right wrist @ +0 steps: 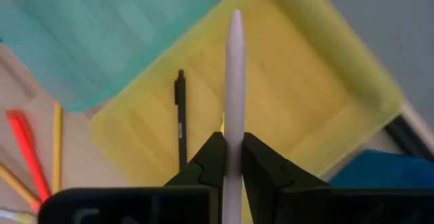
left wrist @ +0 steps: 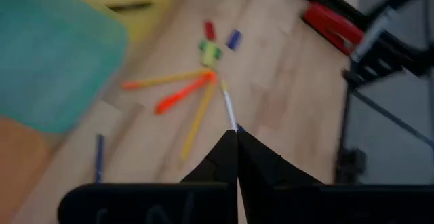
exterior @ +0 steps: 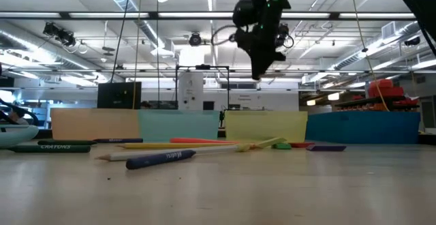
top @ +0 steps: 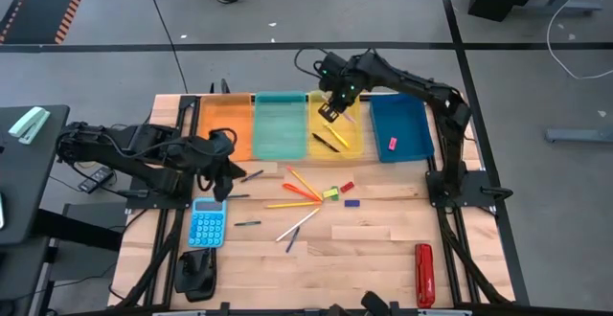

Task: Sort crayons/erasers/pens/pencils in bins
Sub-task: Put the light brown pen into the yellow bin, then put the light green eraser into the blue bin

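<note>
Pen (right wrist: 234, 81), pale, clamped in the right hand (top: 330, 111) above the yellow bin (top: 352, 146); left hand (top: 222, 174) clenched empty

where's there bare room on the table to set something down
Bare wood lies between the calculator and the red oblong tool along the near edge, and right of the blue eraser below the dark blue bin. Crowded: the cluster of pencils below the teal bin and the yellow bin.
</note>
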